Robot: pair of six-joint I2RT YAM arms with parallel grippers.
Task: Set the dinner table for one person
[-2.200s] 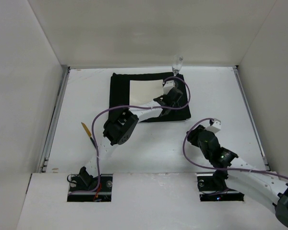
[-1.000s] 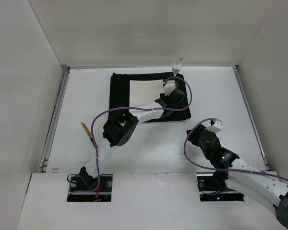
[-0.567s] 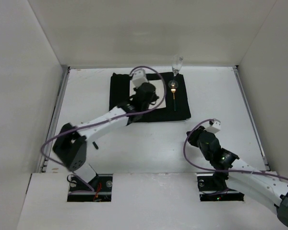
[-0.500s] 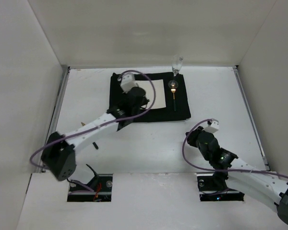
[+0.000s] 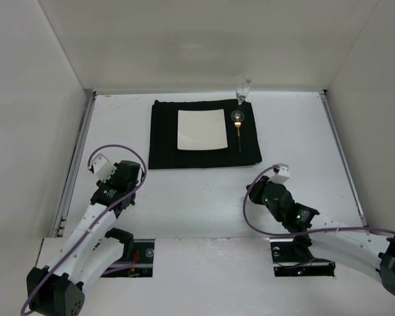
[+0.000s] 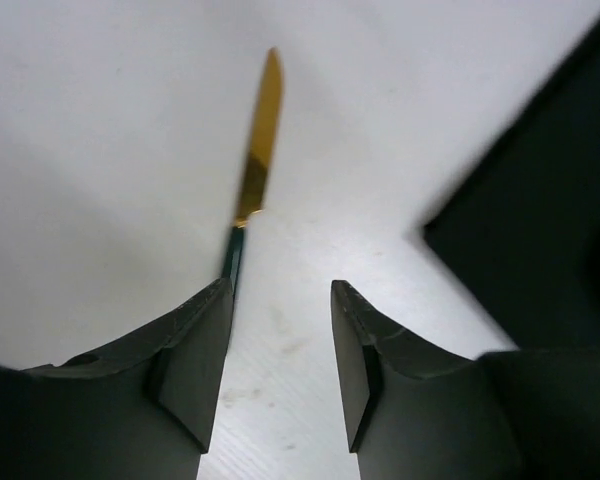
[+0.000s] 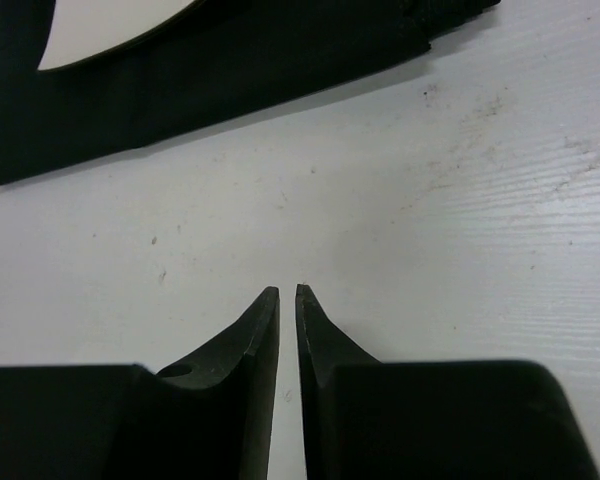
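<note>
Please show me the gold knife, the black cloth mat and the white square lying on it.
Gold-bladed knife with dark handle (image 6: 259, 140): left wrist view, middle of blade.
Black rectangular cloth mat (image 5: 163, 135): top external view, bare left strip.
Flat white square sheet (image 5: 200, 130): top external view, its centre.

Knife (image 6: 255, 150): the lower end of its dark handle passes behind one finger of the left claw (image 6: 280, 290); from above it cannot be made out under the left arm (image 5: 108, 187); black mat (image 6: 540, 200) is cut off by the right edge of the left wrist view, and by the top and left edges of the right wrist view; pale square piece (image 7: 110, 30) shows only a sliver there, plate or napkin not determinable; glass (image 5: 243, 85) at the far side of the worktop (image 5: 303, 131) is too small and faint to judge; right arm (image 5: 342, 234) runs out at the lower right corner.
</note>
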